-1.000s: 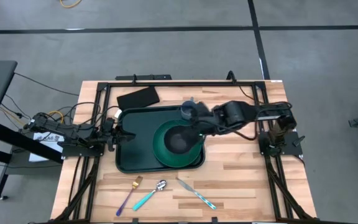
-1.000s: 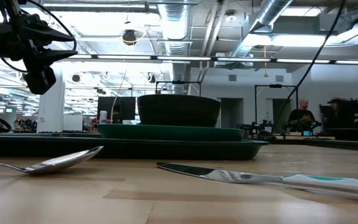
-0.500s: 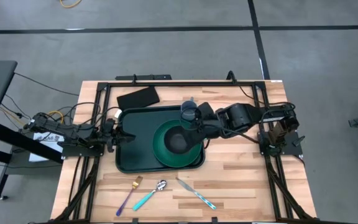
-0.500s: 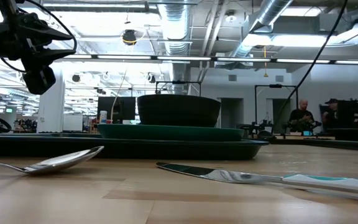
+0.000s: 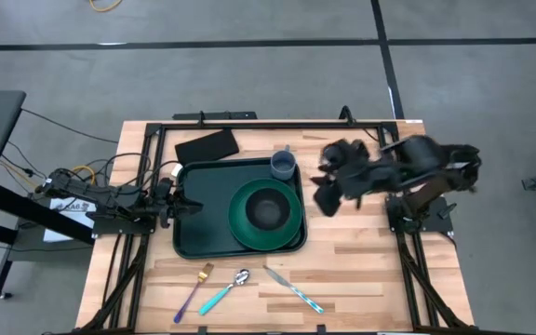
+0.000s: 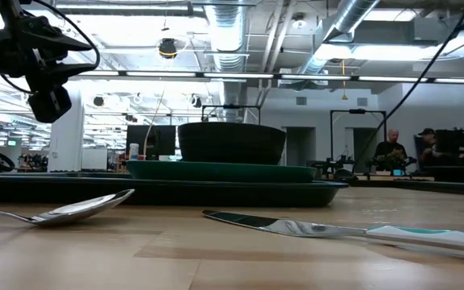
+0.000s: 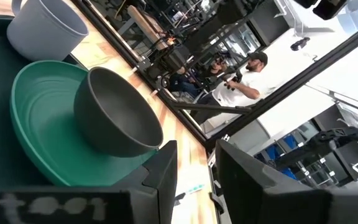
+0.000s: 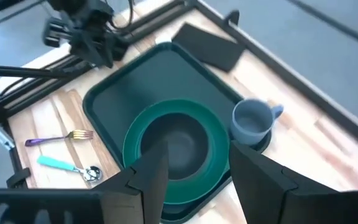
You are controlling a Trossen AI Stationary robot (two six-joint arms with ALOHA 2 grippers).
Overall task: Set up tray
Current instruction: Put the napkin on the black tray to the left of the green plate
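Right gripper [image 5: 328, 191] hangs above bare desk [image 5: 361, 251] just beside the tray [image 5: 198, 209] in the high view, holding nothing; its finger gap is too blurred here to judge. That tray lies mid-desk, carrying a green plate [image 5: 242, 228] with a dark bowl [image 5: 268, 209] on it and a grey mug [image 5: 283, 166] at its far right corner. The left gripper [image 5: 177, 203] waits at the tray's left rim. A fork [image 5: 194, 290], spoon [image 5: 224, 292] and knife [image 5: 293, 288] lie on the wood nearer the front edge, off the tray.

Low view: the bowl sits on the plate, with spoon and knife in front.

Left wrist view: that arm's fingers [image 7: 166, 171] stand apart, gripping nothing.

Right wrist view: its fingers [image 8: 151, 171] are spread, looking down on tray, mug and cutlery.

Dishes look placed; the cutlery step seems next, calling for a low reach to the front edge and a pinch on a thin handle.
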